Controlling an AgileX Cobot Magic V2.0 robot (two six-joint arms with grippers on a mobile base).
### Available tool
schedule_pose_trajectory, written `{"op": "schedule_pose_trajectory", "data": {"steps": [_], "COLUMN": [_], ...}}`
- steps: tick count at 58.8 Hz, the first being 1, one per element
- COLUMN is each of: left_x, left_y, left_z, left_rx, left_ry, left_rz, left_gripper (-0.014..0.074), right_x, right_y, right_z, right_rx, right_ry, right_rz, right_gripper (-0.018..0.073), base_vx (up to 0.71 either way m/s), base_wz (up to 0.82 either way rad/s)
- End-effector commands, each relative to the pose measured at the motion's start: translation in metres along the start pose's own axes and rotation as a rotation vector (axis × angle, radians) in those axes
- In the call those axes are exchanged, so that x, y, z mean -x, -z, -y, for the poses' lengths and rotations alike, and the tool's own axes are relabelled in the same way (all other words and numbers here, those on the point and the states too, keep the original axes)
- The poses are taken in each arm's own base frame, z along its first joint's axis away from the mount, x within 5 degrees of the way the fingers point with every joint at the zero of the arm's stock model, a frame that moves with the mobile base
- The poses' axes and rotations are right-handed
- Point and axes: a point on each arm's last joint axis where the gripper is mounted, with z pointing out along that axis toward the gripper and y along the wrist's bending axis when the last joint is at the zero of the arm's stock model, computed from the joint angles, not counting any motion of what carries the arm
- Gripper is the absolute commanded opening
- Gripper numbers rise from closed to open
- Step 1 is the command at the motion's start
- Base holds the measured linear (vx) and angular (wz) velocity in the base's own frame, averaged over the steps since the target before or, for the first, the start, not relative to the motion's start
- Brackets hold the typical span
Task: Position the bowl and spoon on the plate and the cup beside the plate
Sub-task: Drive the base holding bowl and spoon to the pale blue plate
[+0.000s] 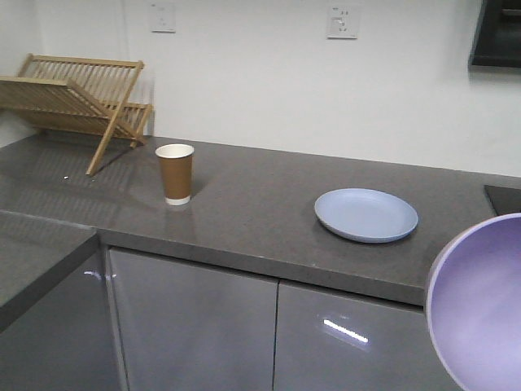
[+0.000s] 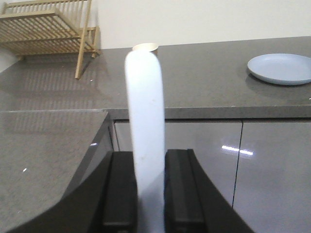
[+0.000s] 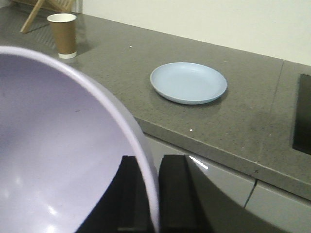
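Grey stone counter point(image 1: 244, 220) is running along a white wall, with a wooden rack point(image 1: 73, 102) standing open at its far left end. On it the plate point(image 1: 366, 214) is lying flat and bare toward the right. The cup point(image 1: 175, 173) is standing upright well apart from it, over toward the rack.

Neither arm is reaching over the counter; both are hanging out in front of the glossy cabinet doors point(image 1: 195, 326), each carrying one piece. The left fingers point(image 2: 121, 189) are set narrow and pinching the spoon point(image 2: 145, 136) by its lower end, so the rest is sticking up and forward, hiding most of the cup in the left wrist view. The right fingers point(image 3: 175, 194) are clamping the rim of the bowl point(image 3: 58, 136), one on each side of its wall, so the bowl is hanging tilted with its hollow facing the camera.

Gripping by the rim is probably leaving the bowl's base free to be levelled and set down on the plate, which is lying ahead of that arm. Nothing is arranged so far: the bowl likely needs placing first, the spoon after it, and the cup is waiting to be brought beside the plate.
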Motion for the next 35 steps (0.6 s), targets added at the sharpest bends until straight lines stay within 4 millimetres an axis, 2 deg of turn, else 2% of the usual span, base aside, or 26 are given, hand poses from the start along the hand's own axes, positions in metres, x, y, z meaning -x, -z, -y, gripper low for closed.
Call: {"op": "schedule_pose_trajectory", "data": {"steps": [1,13,35], "left_x": [0.0135,0.0135,0.0135], "left_y": [0.0027,0.0027,0.0027], "left_z": [-0.0016,-0.0016,-0.0016], "left_rx": [0.015,0.015,0.015], "left_ry": [0.013,0.013,0.013], "left_rz": [0.095,0.095,0.095], "left_gripper": [0.0004,0.0004,0.0004], "right_x": [0.0164,0.0164,0.0164], "right_y": [0.0059,0.0059,0.0059], "right_z": [0.0019,0.0019,0.0019], "right_rx": [-0.026,-0.026,-0.026], "right_ry": [-0.003,-0.003,-0.003], "right_rz": [0.118,0.118,0.118], "right_gripper": [-0.0009,-0.0009,-0.0009], "base_vx": [0.33,0.36,0.39], "base_wz": [-0.42,-0.29,-0.14]}}
